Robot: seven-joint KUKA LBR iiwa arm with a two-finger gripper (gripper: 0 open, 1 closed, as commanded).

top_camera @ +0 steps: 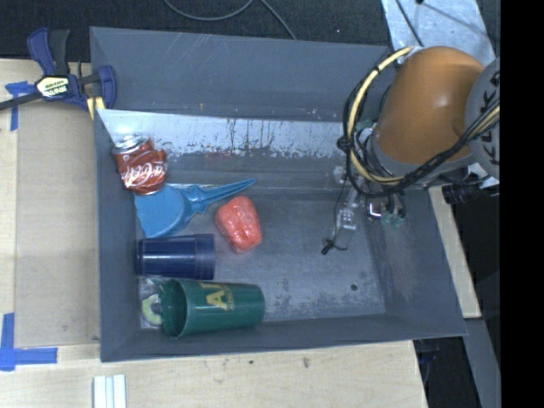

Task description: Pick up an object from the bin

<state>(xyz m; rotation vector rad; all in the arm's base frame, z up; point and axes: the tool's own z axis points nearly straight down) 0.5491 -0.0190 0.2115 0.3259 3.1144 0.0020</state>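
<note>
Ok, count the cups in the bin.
2. The dark blue cup lies on its side by the left wall; the green cup lies likewise next to it, at the lower-left corner. None looks hidden.

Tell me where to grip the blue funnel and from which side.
Probably the blue funnel's thin spout, from above, end effector closing across it. It juts right over bare floor; the wide cone is crowded by the crushed red can and dark blue cup.

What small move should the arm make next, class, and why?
Probably a sideways shift toward the view's left. The gripper hangs over bare bin floor, while the nearest thing, a lumpy red object, lies further toward the view's left.
</note>
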